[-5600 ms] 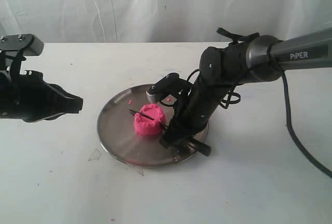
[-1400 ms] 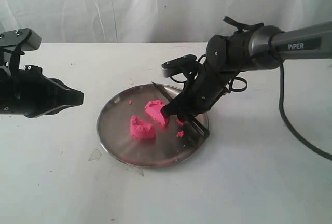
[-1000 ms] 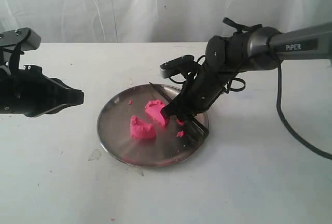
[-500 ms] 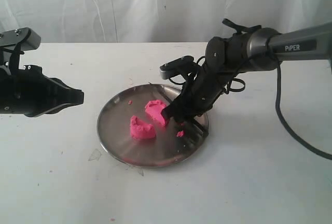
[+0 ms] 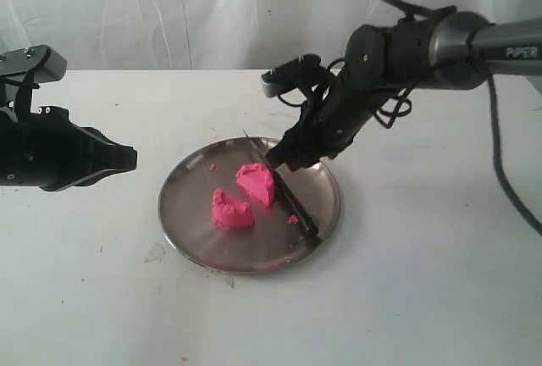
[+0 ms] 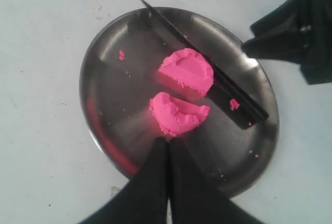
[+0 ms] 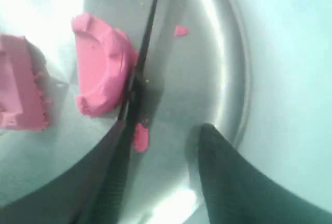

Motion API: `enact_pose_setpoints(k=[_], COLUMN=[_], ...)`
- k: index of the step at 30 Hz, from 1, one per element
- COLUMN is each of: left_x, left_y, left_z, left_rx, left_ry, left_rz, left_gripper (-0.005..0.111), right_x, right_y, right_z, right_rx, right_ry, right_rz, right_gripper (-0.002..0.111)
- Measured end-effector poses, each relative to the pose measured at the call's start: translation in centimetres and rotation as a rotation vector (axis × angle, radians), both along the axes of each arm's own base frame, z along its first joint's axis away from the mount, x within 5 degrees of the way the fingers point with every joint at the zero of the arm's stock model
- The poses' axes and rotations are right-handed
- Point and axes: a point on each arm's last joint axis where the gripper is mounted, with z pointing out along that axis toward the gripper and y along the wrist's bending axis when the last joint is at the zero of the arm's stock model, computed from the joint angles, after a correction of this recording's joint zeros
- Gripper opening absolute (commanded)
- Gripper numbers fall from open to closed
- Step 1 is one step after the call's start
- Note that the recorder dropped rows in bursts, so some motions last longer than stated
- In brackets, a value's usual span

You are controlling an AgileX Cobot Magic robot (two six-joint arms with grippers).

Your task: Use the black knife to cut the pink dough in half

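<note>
Steel-grey and round, the plate [image 5: 190, 205] sits on a white table [image 5: 381, 298] and holds everything of the task. The pink dough [image 5: 256, 183] is in two halves near the plate's middle. One half lies against the blade of the black knife [image 5: 296, 205]. The other is just beside the first, on the side away from the knife, its cut face ragged. The knife lies flat on the plate, right of its middle in the exterior view. Its point reaches the plate's far rim and its handle ends by the near right rim. A few pink crumbs [image 6: 234, 103] are scattered on the plate, one beside the handle and one towards the opposite rim.

The right gripper [image 5: 286, 161] hangs above the plate's far right rim, lifted clear of the knife. Its fingers [image 7: 223, 182] stand apart, with plate, a pink crumb and the edge of the knife showing in the gap, so it has hold of nothing. The left gripper [image 6: 167, 149] is off the plate to the left in the exterior view and well apart from it. Its wrist view looks down on the plate. Its fingers are pressed together with nothing between them
</note>
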Motion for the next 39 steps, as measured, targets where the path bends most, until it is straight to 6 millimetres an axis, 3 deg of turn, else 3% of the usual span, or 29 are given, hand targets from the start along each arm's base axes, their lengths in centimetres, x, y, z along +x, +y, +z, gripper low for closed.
enact_pose_setpoints(k=[4, 7, 11, 13, 16, 18, 21, 26, 30, 34, 39], left_x=[0.0, 0.0, 0.2, 0.2, 0.1, -0.3, -1.4, -4.0, -6.5, -9.1, -14.1], left_y=[0.0, 0.1, 0.3, 0.4, 0.5, 0.6, 1.4, 3.8, 5.8, 8.0, 8.7], left_z=[0.0, 0.0, 0.0, 0.0, -0.3, -1.0, -1.8, -0.8, -0.6, 1.0, 4.3], left_rx=[0.001, 0.024, 0.137, 0.200, 0.278, 0.320, 0.376, 0.427, 0.440, 0.554, 0.525], left_ry=[-0.001, -0.014, -0.086, -0.127, -0.161, -0.155, -0.148, -0.250, -0.272, -0.330, -0.602], left_rz=[0.001, -0.011, -0.068, -0.098, -0.155, -0.182, -0.141, 0.100, 0.310, 0.481, 0.516], left_gripper=[0.000, 0.000, 0.000, 0.000, 0.000, 0.000, 0.000, 0.000, 0.000, 0.000, 0.000], right_x=[-0.3, 0.2, -0.5, -2.1, -5.0, -6.7, -8.9, -12.0, -14.2, -15.7, -18.9], right_y=[-2.0, -5.0, -9.7, -11.2, -12.0, -12.3, -13.4, -17.9, -21.5, -19.8, -17.3], right_z=[3.6, 4.1, 1.4, -0.7, -2.3, -1.6, 1.1, 6.9, 7.2, 6.6, 9.8], right_rx=[-0.094, -0.163, -0.261, -0.313, -0.314, -0.277, -0.216, -0.179, -0.191, 0.002, 0.196], right_ry=[-0.099, -0.094, 0.044, 0.146, 0.209, 0.178, 0.073, -0.097, 0.001, 0.039, -0.287], right_rz=[-0.013, -0.159, -0.332, -0.361, -0.363, -0.372, -0.402, -0.563, -0.754, -0.702, -0.526], right_gripper=[0.041, 0.032, 0.000, 0.000, 0.000, 0.000, 0.000, 0.000, 0.000, 0.000, 0.000])
